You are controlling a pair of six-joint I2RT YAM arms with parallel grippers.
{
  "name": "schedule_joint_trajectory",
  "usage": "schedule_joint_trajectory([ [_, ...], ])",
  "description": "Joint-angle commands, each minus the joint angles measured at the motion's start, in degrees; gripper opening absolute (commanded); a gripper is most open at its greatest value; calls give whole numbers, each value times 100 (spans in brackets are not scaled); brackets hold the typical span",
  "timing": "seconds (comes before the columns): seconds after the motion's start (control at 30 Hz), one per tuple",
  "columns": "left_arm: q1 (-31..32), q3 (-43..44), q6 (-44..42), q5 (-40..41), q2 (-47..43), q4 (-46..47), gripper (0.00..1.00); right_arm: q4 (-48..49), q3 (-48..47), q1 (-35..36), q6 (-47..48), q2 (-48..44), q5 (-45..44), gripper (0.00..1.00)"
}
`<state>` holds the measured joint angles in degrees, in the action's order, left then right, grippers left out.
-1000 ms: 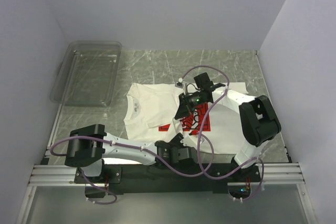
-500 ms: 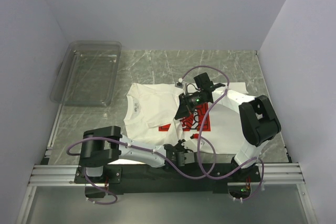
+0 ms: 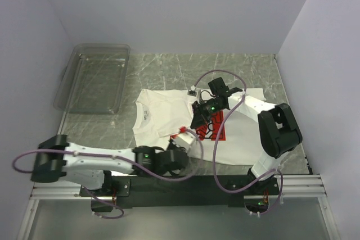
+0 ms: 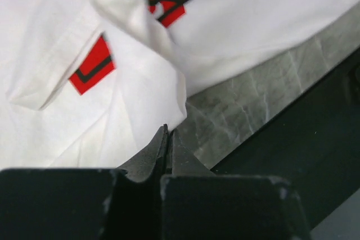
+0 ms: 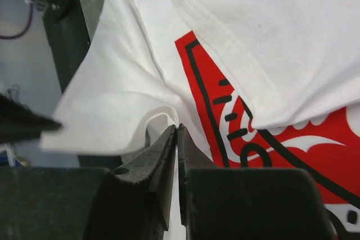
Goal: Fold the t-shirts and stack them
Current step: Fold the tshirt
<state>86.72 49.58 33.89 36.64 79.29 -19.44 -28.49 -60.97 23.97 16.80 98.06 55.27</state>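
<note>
While nothing lies in the clear bin (image 3: 93,80) at the far left of the table (image 3: 253,71), it looks set there to take the finished stack, out of the way of the folding.

Nearer me, the left arm lies low along the front edge, reaching in toward the middle. Its wrist camera shows the left gripper (image 4: 167,137) with its fingers pressed together on the near edge of the t-shirt (image 3: 160,116). The cloth rises out of the tips in a loose peak, so I take it the hem has been pinched to lift it clear of the table.

The shirt itself is spread in the middle of the table, collar to the left. Its red print (image 3: 216,130) faces up and is partly covered by a raised flap.

To the right, the right gripper (image 5: 177,132) comes down over the print, fingers also closed on a curled lip of white cloth. With two pinches close together on the same near edge, my guess is that they mean to carry it across as one fold. If either grip is thin, the soft cotton could slip out and sag.
</note>
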Motion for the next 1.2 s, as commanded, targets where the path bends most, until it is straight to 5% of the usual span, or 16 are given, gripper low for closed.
schedule_joint_trajectory([
  [0.0, -479, -790, 214, -552, -1130, 783, 1, -577, -275, -24, 807, -507, -393, 13],
  [0.17, -1560, -1634, 417, -755, -2688, 1074, 1, -1140, -328, -41, 1430, -1129, -1095, 51],
  [0.27, -2158, -1802, 242, -764, -3750, 1179, 1, -1228, -196, -102, 1633, -1743, -1561, 62],
  [0.47, -2721, -1558, -391, -755, -4132, 995, 1, -2080, 409, -682, 3073, -3027, -2677, 67],
  [0.73, -3274, -1346, -928, -1246, -3684, 1214, 1, -3144, 1744, -3018, 5470, -3777, -3689, 68],
  [1.17, -3679, -1258, -1060, -1757, -3841, 1048, 1, -2724, 2967, -5534, 7759, -4163, -5165, 66],
])
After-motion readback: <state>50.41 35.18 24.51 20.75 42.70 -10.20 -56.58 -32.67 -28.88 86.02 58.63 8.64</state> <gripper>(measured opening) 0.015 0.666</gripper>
